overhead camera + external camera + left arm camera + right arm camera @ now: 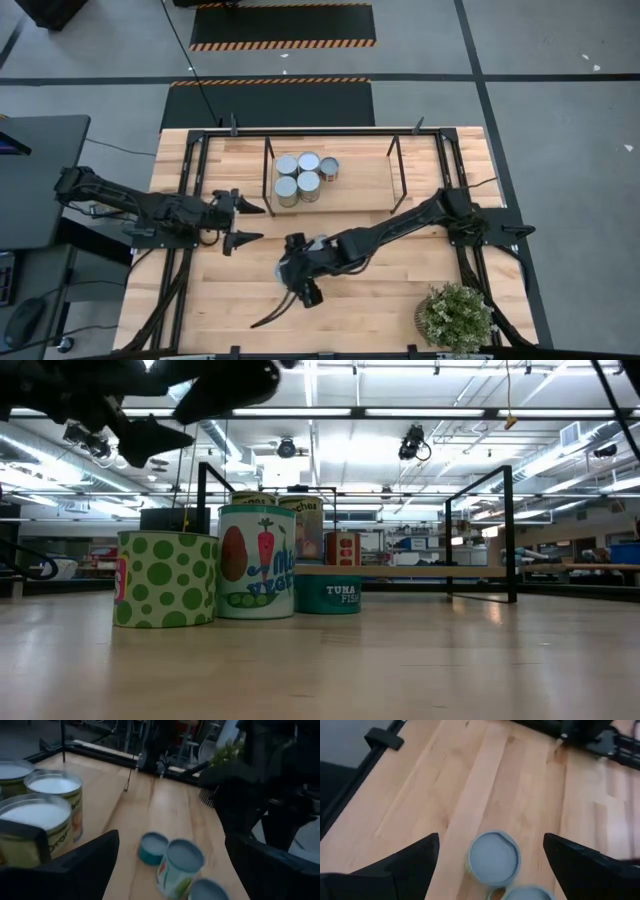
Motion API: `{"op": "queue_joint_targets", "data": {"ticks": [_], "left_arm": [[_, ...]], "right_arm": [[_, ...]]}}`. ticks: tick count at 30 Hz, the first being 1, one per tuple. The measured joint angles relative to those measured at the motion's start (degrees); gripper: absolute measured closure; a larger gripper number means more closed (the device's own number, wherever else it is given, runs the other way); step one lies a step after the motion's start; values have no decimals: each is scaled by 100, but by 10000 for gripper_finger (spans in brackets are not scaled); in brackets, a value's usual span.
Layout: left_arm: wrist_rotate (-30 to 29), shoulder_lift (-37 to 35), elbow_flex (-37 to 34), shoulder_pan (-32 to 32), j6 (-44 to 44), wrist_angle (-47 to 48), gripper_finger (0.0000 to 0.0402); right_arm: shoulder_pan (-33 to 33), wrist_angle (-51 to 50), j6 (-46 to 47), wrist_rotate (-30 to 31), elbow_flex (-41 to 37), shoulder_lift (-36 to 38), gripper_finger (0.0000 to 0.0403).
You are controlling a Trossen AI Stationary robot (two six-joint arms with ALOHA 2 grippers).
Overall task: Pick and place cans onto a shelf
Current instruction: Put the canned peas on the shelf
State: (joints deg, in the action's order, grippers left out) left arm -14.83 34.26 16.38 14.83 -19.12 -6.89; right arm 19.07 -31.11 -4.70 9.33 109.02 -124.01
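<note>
The right gripper (298, 282) hangs over the front middle of the table with its fingers (395, 865) spread wide, and a grey-blue can top (494, 857) sits on the wood directly beneath the gap, a second can (530, 894) just beside it; the spread looks set to drop around it. Five cans (303, 176) are clustered inside the shelf (396, 172), well beyond that gripper. The left gripper (246, 223) waits spread open just beside the shelf's near corner, apparently keeping clear.

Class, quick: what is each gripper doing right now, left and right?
Left gripper: jaws open, empty, beside the shelf.
Right gripper: jaws open, empty, above a can.
</note>
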Motion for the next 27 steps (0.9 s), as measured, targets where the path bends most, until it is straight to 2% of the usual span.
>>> {"op": "queue_joint_targets", "data": {"ticks": [6, 12, 15, 20, 24, 27], "left_arm": [[-584, -706, -6, 292, 57, 537, 31], [-1184, -919, -12, 699, 365, 609, 31], [-1332, -925, -336, 852, 776, -52, 31], [-1080, -1048, -927, 958, 1434, -1289, 31], [-1105, -1396, -1057, 948, 1577, -1359, 31], [-1104, -1696, -1214, 948, 1576, -1292, 31]], "right_arm": [[-193, -647, -191, -342, 1103, -784, 38], [-324, -1309, -284, -548, 1745, -1357, 37], [-373, -1400, -466, -620, 1850, -1499, 36], [-399, -1268, -746, -660, 1872, -1480, 36], [-383, -1145, -708, -803, 1823, -1478, 36], [-259, -1088, -701, -671, 1684, -1478, 36]]}}
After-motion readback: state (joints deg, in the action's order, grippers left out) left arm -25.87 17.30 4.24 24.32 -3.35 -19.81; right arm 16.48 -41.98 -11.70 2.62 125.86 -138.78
